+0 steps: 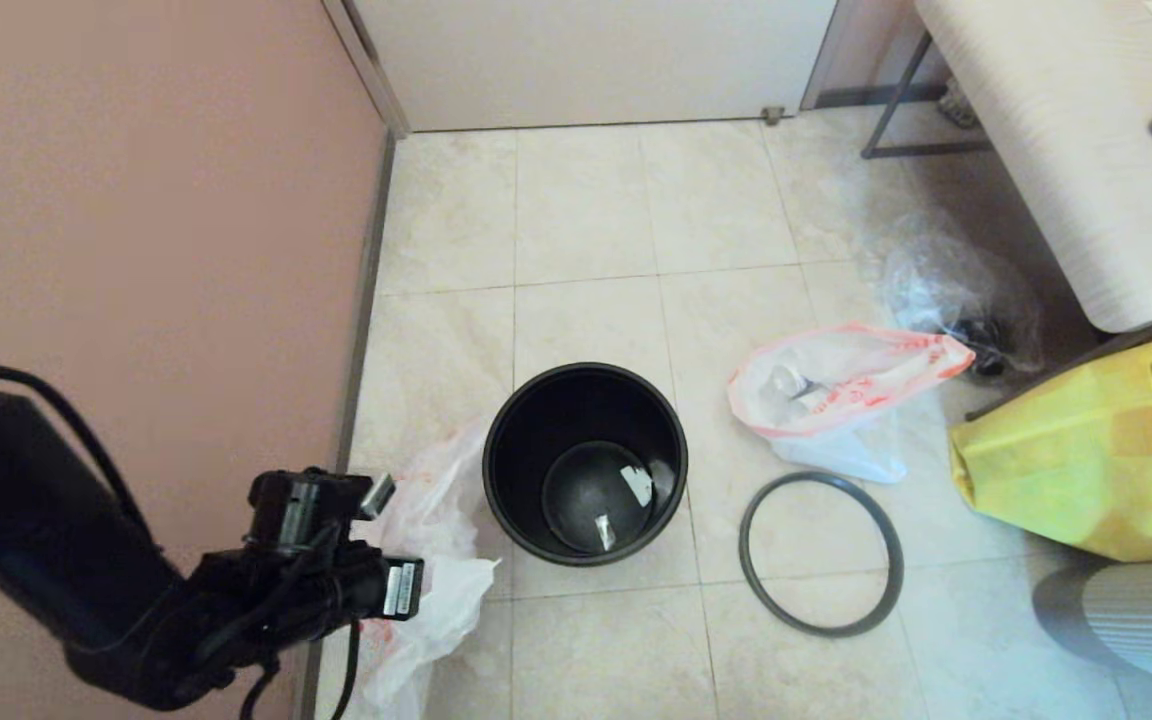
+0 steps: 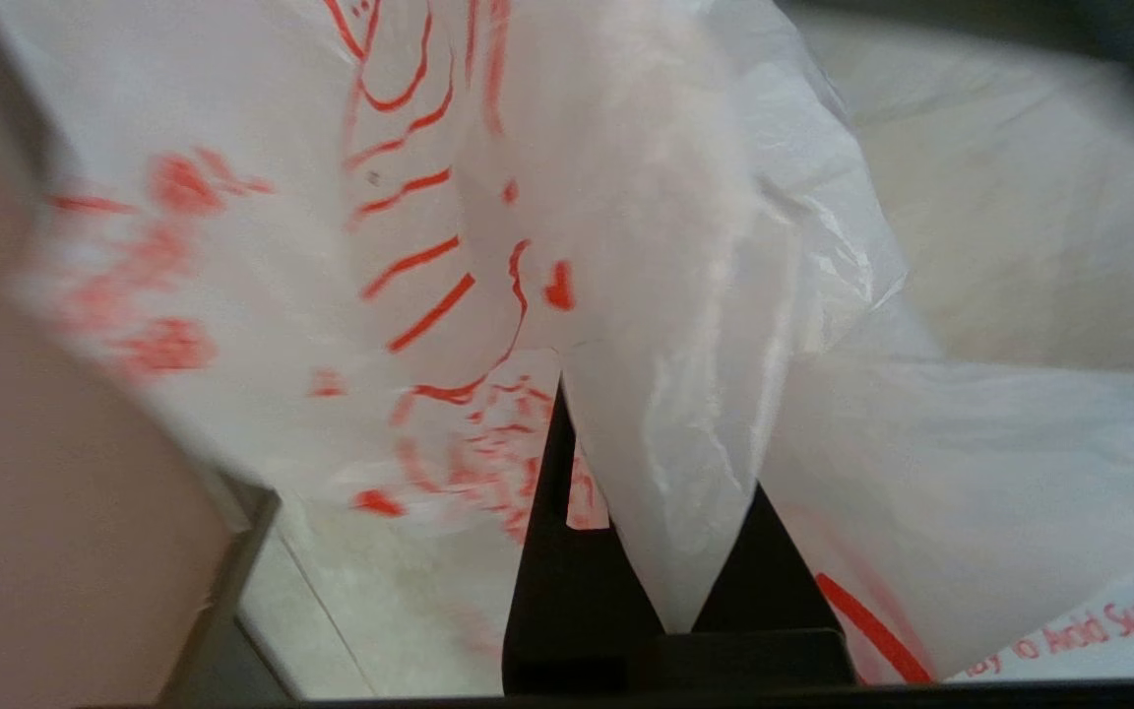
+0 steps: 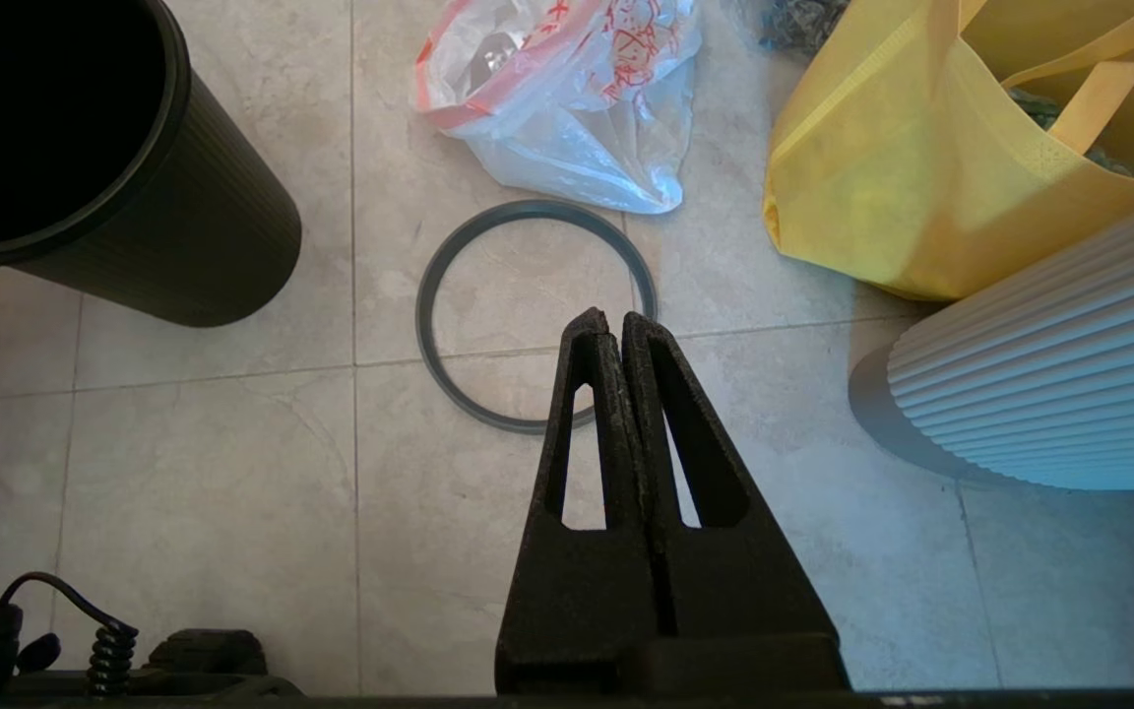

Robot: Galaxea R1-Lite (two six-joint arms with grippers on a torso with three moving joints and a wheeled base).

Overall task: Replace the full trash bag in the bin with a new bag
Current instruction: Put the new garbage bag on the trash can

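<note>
The black bin (image 1: 584,460) stands upright and unlined on the floor tiles, with small scraps at its bottom; it also shows as the bin (image 3: 85,158). Its dark-grey rim ring (image 1: 821,555) lies flat to its right. Beyond the ring lies the full trash bag (image 1: 836,385), lumpy with a pink-red rim. The new bag (image 1: 436,560), white with red drawings, hangs crumpled at the bin's left, by the wall. My left gripper (image 2: 626,414) is shut on a fold of the new bag (image 2: 409,246), which drapes over the fingers. My right gripper (image 3: 614,317) is shut and empty above the rim ring (image 3: 528,305).
A pink wall (image 1: 136,200) runs close along the left. A yellow bag (image 1: 1086,450) and a white ribbed object (image 1: 1136,610) stand at the right. A clear plastic bag (image 1: 946,290) lies under the table (image 1: 1056,130) at the back right.
</note>
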